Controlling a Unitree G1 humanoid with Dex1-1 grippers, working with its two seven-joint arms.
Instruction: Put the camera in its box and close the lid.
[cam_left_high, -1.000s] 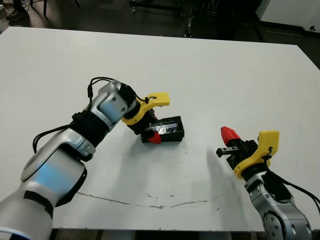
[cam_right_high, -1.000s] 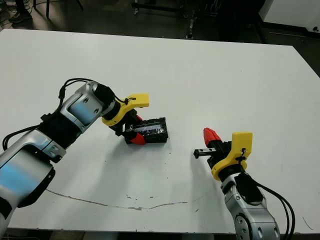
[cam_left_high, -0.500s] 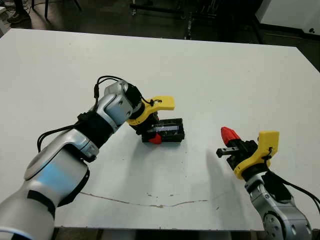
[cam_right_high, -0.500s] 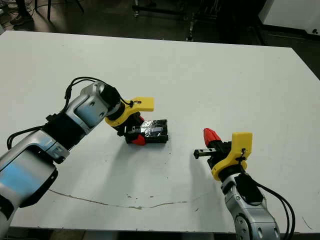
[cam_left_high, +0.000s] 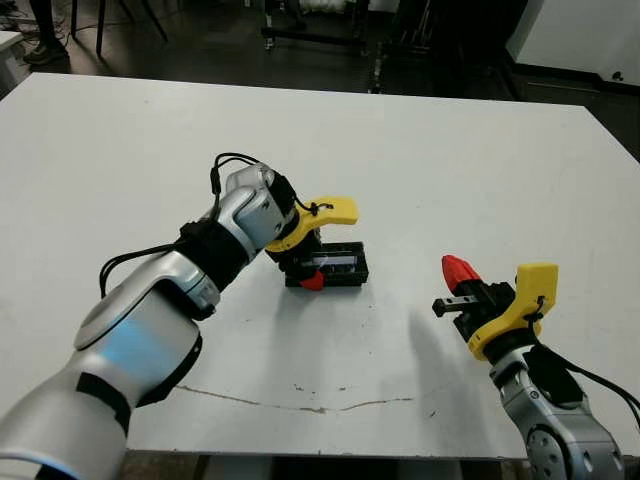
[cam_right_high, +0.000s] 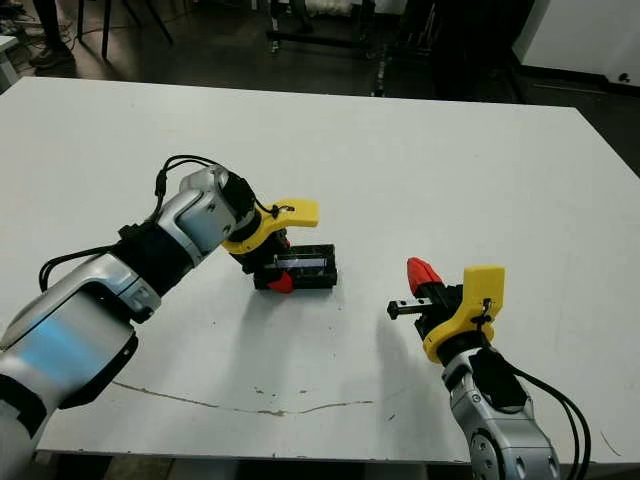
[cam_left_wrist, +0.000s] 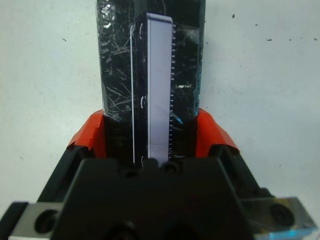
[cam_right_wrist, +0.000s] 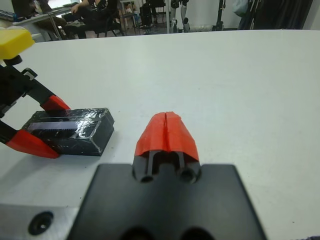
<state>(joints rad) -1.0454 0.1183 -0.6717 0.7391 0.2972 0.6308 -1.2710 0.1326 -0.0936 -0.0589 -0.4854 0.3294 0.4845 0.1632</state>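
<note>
Now my left hand (cam_left_high: 308, 272) clamps the box (cam_left_high: 335, 266) by its long walls, near tabletop (cam_left_high: 450, 160) centre. Glossy, stiff, light; likely slippery. Right hand (cam_left_high: 458, 270) at four o'clock, pinched shut, holding nothing.

White table (cam_left_high: 450, 150), dark floor (cam_left_high: 200, 40) beyond, chair legs (cam_left_high: 100, 25)

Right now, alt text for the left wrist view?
The left gripper's two red fingertips clamp the sides of a glossy black box on the white table, with a pale strip running along its top.
</note>
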